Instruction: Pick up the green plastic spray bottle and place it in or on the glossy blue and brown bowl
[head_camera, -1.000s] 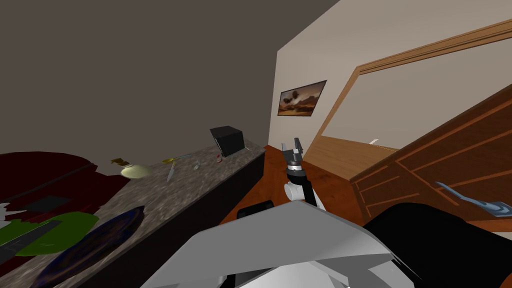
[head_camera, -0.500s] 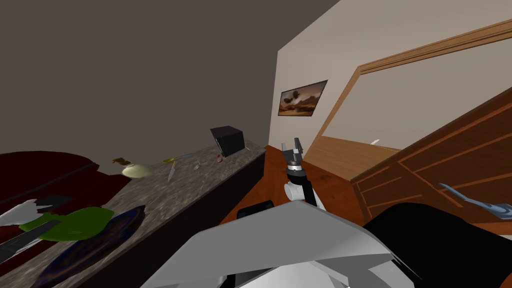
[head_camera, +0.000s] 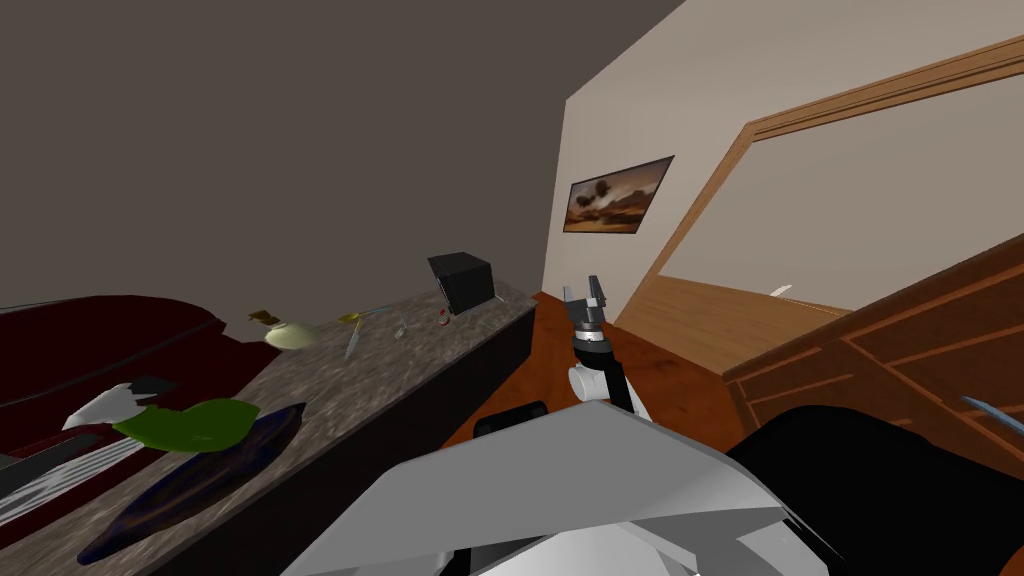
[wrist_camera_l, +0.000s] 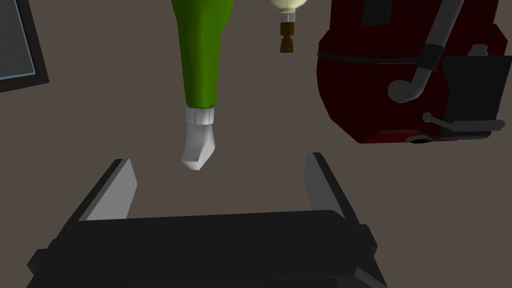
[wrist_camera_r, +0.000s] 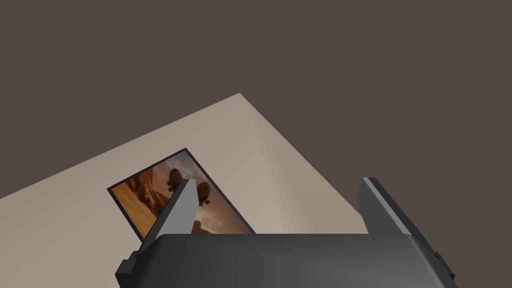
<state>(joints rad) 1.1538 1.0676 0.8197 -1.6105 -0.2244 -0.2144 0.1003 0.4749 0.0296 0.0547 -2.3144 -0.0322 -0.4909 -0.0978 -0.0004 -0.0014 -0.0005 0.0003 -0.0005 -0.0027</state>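
Lying: green spray bottle (head_camera: 185, 425) apparently over the rim of dark blue bowl (head_camera: 200, 478), counter (head_camera: 420, 350) near left.
Axis: runs away from left gripper (wrist_camera_l: 218, 159); white nozzle (wrist_camera_l: 198, 145) nearest, just beyond fingertips.
Jaws: left spread, empty; right gripper (head_camera: 588, 300) spread, farther off.

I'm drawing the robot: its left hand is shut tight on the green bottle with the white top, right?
The left gripper is open, not shut on the green bottle with the white top; the left wrist view shows its fingers apart.
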